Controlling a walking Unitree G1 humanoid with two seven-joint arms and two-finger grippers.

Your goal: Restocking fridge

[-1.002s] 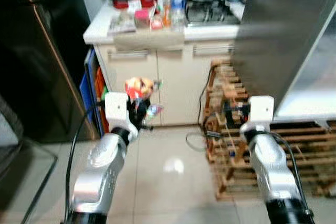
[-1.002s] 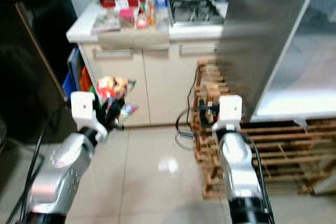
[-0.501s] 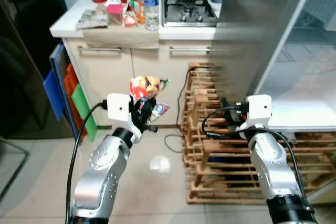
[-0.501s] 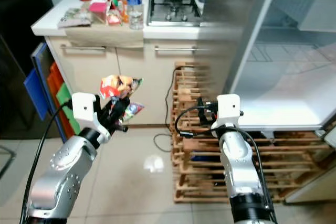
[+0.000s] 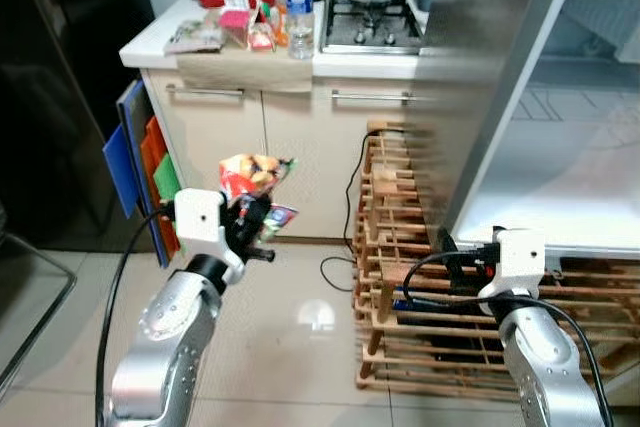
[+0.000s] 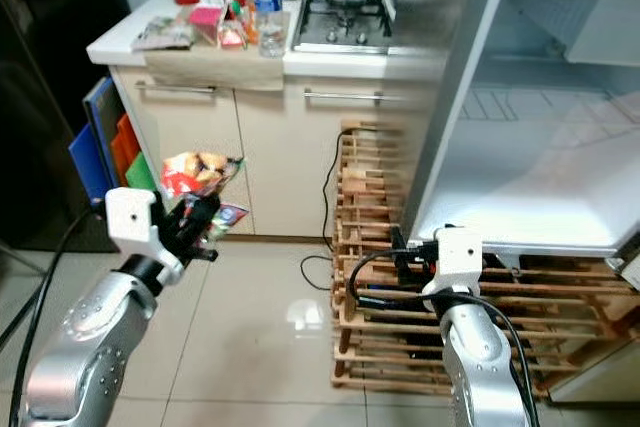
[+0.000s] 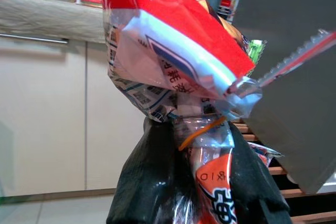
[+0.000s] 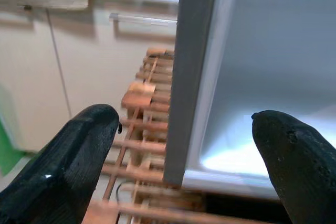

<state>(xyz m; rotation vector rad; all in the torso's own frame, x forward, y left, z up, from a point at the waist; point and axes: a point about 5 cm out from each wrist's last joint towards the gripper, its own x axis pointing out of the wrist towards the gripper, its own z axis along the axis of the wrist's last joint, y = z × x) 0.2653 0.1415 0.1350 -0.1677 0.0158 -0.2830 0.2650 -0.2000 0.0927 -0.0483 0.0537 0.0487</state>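
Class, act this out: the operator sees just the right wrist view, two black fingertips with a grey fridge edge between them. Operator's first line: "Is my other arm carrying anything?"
Observer: Yes. The left gripper is shut on a crinkly red and orange snack bag tied with a rubber band, held up in front of the beige cabinet doors.
Operator: Is the fridge open ahead of me?
Observer: It is. The white fridge interior looks bare, with nothing on the shelf.
Operator: What sits under the fridge?
Observer: A slatted wooden pallet rack, with a black cable hanging beside it.
Operator: Any more stock nearby?
Observer: A clear plastic water bottle and small packets stand on the white countertop.
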